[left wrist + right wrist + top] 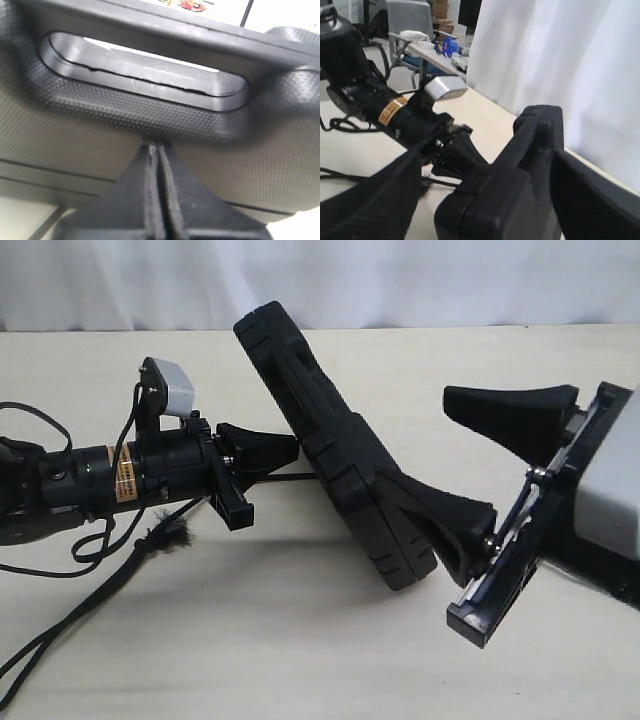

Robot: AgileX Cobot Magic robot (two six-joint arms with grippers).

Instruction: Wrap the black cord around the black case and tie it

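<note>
The black case [320,430] stands tilted on one lower corner at the table's middle, leaning left. My right gripper [430,440] is open; its lower finger [450,520] is clear of the case and its upper finger [510,412] stays apart. In the right wrist view the case [520,195] sits between both fingers. My left gripper [295,448] is shut, tips against the case below its handle slot [145,75]; no cord shows between the pads [152,170]. The black cord [120,577] trails left from its frayed tuft [168,533]. A thin taut strand [285,478] runs under the left gripper to the case.
The beige table [250,660] stretches round the case. A white curtain [400,280] hangs behind its far edge. Thin glossy arm wires [40,420] loop at the left, near the left arm's body [100,475].
</note>
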